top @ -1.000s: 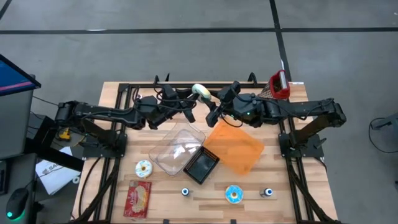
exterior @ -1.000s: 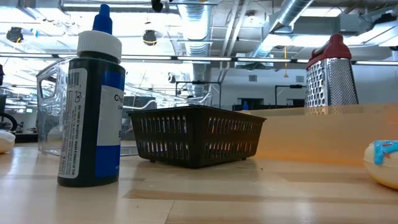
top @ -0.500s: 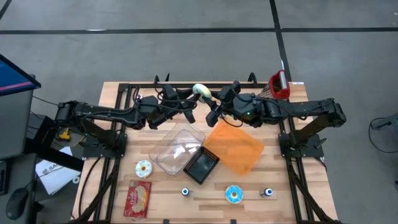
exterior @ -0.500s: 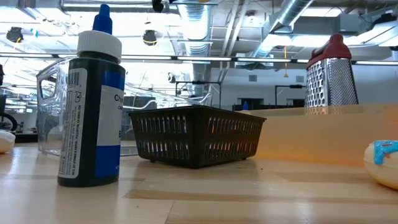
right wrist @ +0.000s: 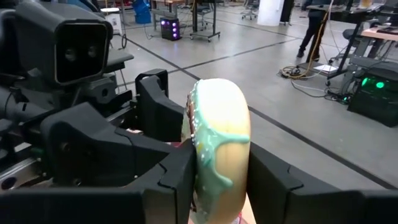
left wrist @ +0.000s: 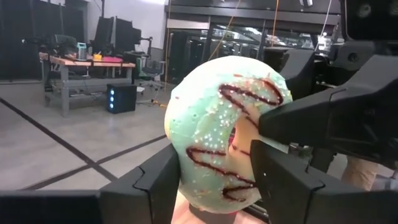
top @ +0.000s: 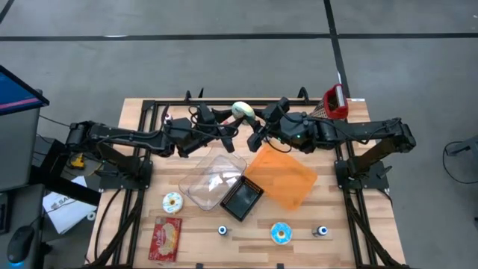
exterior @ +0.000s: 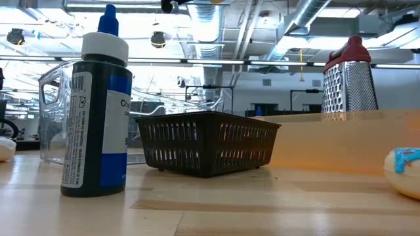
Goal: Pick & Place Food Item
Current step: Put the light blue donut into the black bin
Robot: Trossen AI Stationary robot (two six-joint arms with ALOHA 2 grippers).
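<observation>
Doughnut aloft between two grippers, over the table's far edge.

High view: doughnut [top: 240, 110] up off the table [top: 343, 224], left gripper [top: 229, 125] and right gripper [top: 252, 123] meeting at it; clear tub [top: 213, 175] and black basket [top: 240, 200] below, open room between. Low view: neither gripper shown. Left wrist: jaws apart, flanking the icing. Right wrist: jaws clamped across the ring. Probably light, soft, sticky-glazed; best pinched gently across the ring.
</observation>
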